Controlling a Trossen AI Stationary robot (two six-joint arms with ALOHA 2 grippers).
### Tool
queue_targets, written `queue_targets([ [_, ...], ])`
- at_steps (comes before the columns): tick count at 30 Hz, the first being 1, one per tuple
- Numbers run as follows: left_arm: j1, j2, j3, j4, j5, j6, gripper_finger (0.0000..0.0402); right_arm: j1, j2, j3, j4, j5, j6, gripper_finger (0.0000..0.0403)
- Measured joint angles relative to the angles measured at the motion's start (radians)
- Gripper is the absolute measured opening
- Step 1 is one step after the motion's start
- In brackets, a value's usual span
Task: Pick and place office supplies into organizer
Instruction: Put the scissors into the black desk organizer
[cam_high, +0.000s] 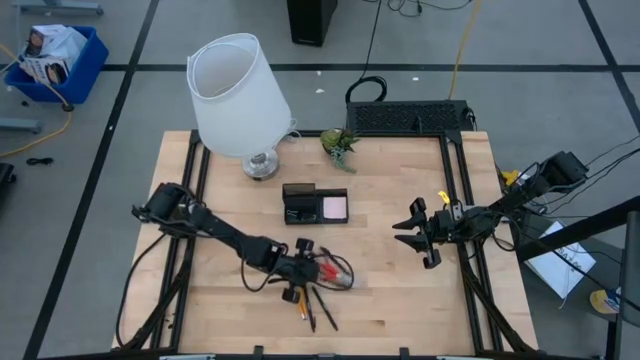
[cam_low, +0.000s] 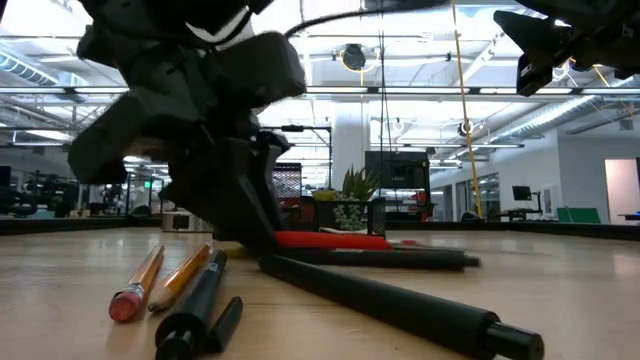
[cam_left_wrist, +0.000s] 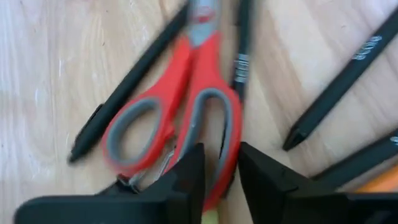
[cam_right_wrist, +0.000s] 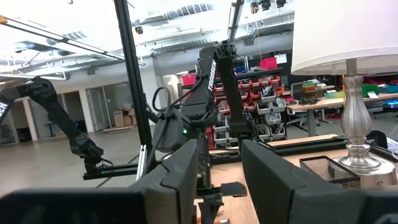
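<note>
The left gripper (cam_high: 300, 272) is working low over the pile of supplies at the table's near edge, its fingers (cam_left_wrist: 186, 180) straddling one handle loop of the red-handled scissors (cam_left_wrist: 186, 106). The fingers are standing close together w/ the loop's rim between them; whether they are already pinching it or just short of contact is hard to call from the wrist view, since the rim is partly hidden there. That narrow stance suits a thin plastic rim, prob. the easiest part of the scissors to lift off flat wood.

Black pens (cam_left_wrist: 134, 84) are lying fanned around the scissors, some touching the handles, so a lift could drag a neighbour along. In the low view, two orange pencils (cam_low: 150, 280) are resting side by side, just beside the pens.

The organizer (cam_high: 315, 204) is sitting mid-table, well apart from the pile, w/ the pink sticky-note pad (cam_high: 335, 207) already in one compartment.

The right gripper (cam_high: 420, 232) is waiting raised on the table's right side, fingers apart, holding nothing. The lamp (cam_high: 238, 95) and small plant (cam_high: 340, 143) are standing at the far edge.
</note>
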Motion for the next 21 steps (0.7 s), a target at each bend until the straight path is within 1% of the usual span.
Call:
queue_targets([
  [10, 0.007, 0.002, -0.001, 0.027, 0.004, -0.027, 0.0034, 0.0, 0.0, 0.0, 0.0, 0.0, 0.0, 0.012],
  [13, 0.008, -0.014, -0.003, 0.033, -0.004, -0.031, 0.0033, 0.0, 0.0, 0.0, 0.0, 0.0, 0.0, 0.012],
  [17, 0.008, -0.042, -0.003, 0.068, -0.008, -0.051, 0.005, 0.0, 0.0, 0.0, 0.0, 0.0, 0.0, 0.0121],
  [21, 0.006, -0.074, -0.003, 0.074, -0.025, -0.126, 0.0049, 0.0, 0.0, 0.0, -0.005, 0.0, 0.0, 0.0119],
])
